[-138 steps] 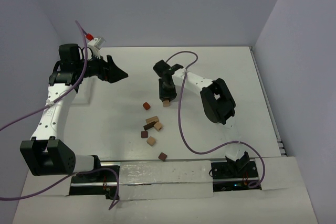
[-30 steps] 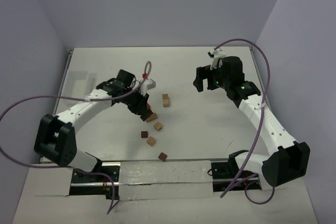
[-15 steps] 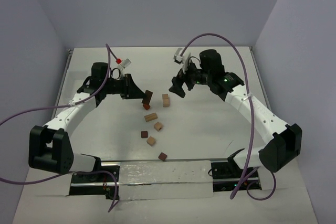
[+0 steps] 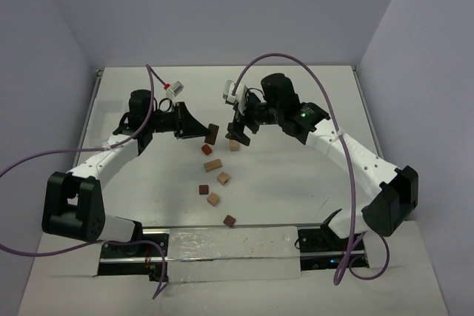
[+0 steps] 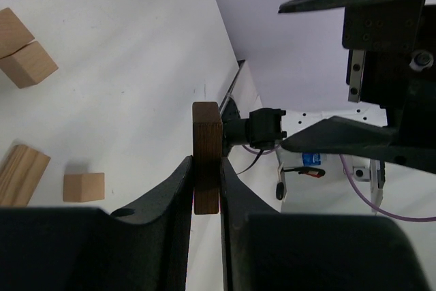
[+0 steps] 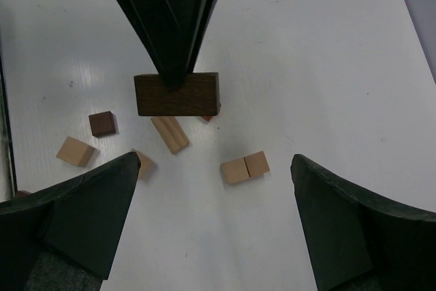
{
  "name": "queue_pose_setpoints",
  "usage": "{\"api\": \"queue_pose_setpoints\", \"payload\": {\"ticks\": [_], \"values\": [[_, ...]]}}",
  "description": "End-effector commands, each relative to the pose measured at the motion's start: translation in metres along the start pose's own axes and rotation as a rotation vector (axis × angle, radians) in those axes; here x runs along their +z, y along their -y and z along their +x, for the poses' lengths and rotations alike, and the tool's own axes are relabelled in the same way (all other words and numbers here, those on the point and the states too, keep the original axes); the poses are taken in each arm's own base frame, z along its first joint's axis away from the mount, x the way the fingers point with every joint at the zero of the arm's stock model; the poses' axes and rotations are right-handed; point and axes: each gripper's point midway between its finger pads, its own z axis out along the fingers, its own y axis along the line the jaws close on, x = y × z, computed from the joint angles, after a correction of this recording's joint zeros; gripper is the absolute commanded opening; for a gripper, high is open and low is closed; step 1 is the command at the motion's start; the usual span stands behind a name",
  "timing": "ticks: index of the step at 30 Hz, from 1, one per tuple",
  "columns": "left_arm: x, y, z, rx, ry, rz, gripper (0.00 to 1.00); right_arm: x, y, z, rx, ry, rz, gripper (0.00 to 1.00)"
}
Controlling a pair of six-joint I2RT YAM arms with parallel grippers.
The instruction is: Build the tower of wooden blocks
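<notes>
Right fingers (image 6: 82,223), spread wide, moved nearer (left fingers (image 5: 174,195) pinch the dark bar (image 5: 206,158) crosswise).

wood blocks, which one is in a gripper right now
The dark brown bar, pinched edge-on in the left gripper above the table. The other blocks sit loose, with no gripper on them.

In the top view I saw the left gripper (image 4: 209,135) near the middle of the frame, with a bar (image 4: 212,133) clamped between its fingers, off the table (image 4: 311,175). The right gripper (image 4: 238,134) was just right of it, over a pair of touching blocks (image 4: 234,144). Below them the loose blocks (image 4: 214,198) lay scattered toward the lower edge, mostly apart from one another.
</notes>
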Motion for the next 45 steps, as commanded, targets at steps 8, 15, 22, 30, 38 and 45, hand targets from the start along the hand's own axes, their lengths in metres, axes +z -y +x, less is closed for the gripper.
{"api": "queue_pose_setpoints", "payload": {"ticks": [8, 15, 22, 30, 38, 45], "values": [[-0.004, 0.021, -0.018, 0.057, 0.072, 0.06, 0.0, 0.018, -0.025, -0.015, -0.124, 0.001, -0.074, 1.0], [-0.005, 0.024, -0.015, 0.052, 0.077, 0.064, 0.0, 0.029, -0.03, -0.014, -0.143, -0.01, -0.084, 1.0], [-0.005, 0.023, -0.011, 0.037, 0.068, 0.075, 0.0, 0.042, -0.026, -0.018, -0.135, -0.013, -0.073, 1.0], [-0.005, 0.022, -0.01, 0.024, 0.061, 0.075, 0.0, 0.048, -0.024, -0.023, -0.132, -0.008, -0.07, 1.0], [-0.003, 0.021, -0.013, 0.012, 0.064, 0.071, 0.0, 0.05, -0.027, -0.023, -0.149, -0.011, -0.075, 1.0], [-0.002, 0.02, -0.013, -0.003, 0.059, 0.074, 0.0, 0.055, -0.027, -0.022, -0.157, -0.018, -0.075, 0.99]]}}
